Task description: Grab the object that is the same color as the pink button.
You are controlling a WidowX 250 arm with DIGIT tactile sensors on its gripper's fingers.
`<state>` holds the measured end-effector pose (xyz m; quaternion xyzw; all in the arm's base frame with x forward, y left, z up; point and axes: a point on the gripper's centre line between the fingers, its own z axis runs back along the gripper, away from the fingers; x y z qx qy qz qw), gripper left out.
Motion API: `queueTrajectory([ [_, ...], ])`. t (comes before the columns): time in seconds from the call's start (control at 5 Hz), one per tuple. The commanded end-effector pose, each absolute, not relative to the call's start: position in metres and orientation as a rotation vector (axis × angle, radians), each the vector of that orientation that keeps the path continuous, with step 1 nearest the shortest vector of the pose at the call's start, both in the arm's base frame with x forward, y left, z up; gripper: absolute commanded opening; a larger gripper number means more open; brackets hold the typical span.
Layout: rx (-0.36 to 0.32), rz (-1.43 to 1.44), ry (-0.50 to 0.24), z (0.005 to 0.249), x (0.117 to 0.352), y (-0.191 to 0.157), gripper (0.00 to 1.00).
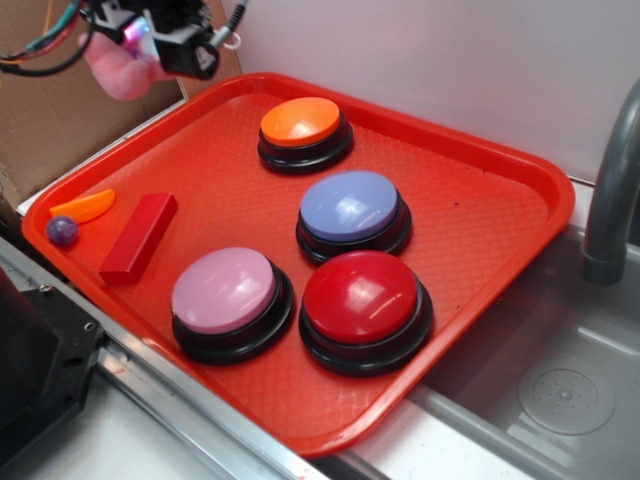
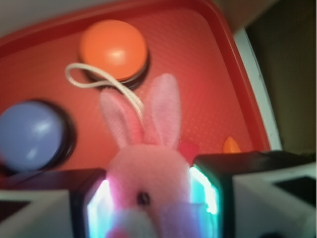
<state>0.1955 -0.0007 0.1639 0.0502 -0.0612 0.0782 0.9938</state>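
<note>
Raised high above the far left corner of the red tray, my gripper is closed around a small fuzzy pink plush toy. From the wrist view, the toy sits squeezed between my two fingers, which glow with pale light on their inner faces. It is shaped like a rabbit, with two long pink ears standing up and a small dark eye. A white loop string trails from between its ears. In the exterior view the toy shows as a soft pink lump hanging under my black gripper, clear of the tray and in front of a brown cardboard sheet.

Four large dome buttons with black bases rest on the tray. The pink button sits at the near left, just beside a red button at the near right. A lavender-blue button lies behind them, near the middle, and an orange button sits toward the far edge.

Along the tray's left side lie a red rectangular block, a small orange wedge and a small purple ball; the wedge and ball are just beside each other.

A grey metal sink with a grey faucet pipe lies to the right of the tray.
</note>
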Motion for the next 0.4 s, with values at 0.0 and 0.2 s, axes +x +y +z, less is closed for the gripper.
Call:
queueTrajectory([
  [0.0,0.04,-0.034,-0.179,0.1918,0.1626,-0.0036,0.0],
  [0.2,0.041,-0.016,-0.143,0.1886,0.1685,0.0035,0.0],
])
